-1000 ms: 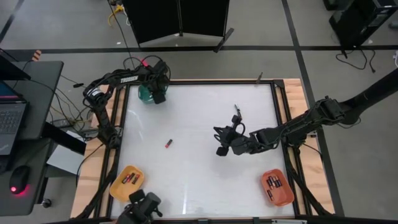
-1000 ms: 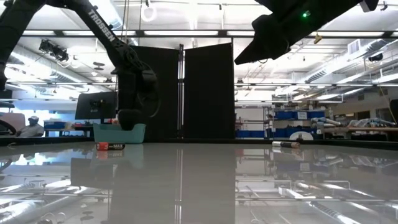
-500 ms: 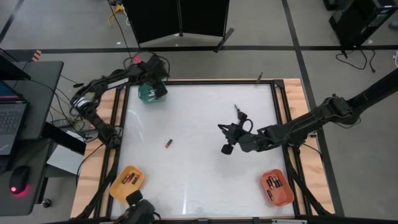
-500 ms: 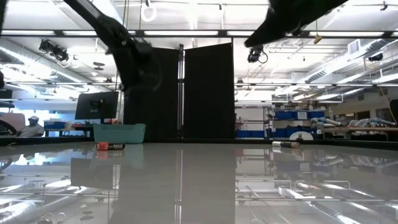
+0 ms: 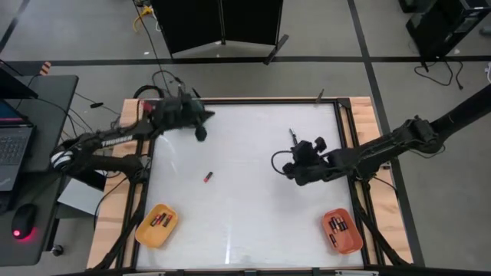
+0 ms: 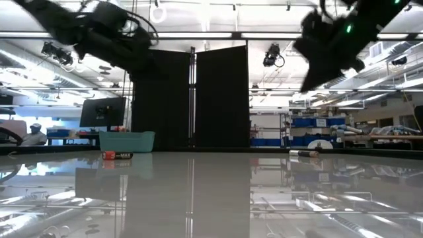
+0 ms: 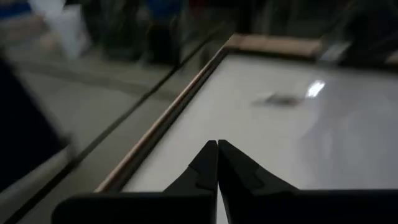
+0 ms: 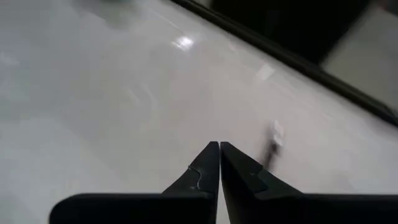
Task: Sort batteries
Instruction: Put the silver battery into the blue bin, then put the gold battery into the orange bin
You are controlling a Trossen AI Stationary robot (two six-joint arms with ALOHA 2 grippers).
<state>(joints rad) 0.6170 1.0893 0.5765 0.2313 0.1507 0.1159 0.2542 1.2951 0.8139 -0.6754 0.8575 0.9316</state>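
Table (image 5: pixel 245 222) first: we see a white surface with three trays on it, a yellow tray (image 5: pixel 156 225) at the near left corner, an orange tray (image 5: pixel 342 231) at the near right corner, both already with batteries inside, and a green tray (image 6: pixel 127 140) at the far left, which shows only in the low view. Two batteries lie loose. Next the arms: the left gripper (image 5: pixel 201 132) hangs above the far left part of the table, and the right gripper (image 5: pixel 289 166) hangs right of the centre; in each wrist view the two fingers meet tip to tip and hold nothing. Then the small things: the red battery (image 5: pixel 208 177) lies left of centre, its long axis at a slant to the near-far direction, between the two grippers and, we judge, a little nearer to the left one. The dark battery (image 5: pixel 292 137) lies at the far right, just beyond the right gripper, with its long axis near-far, so we think the right arm is better placed for it.
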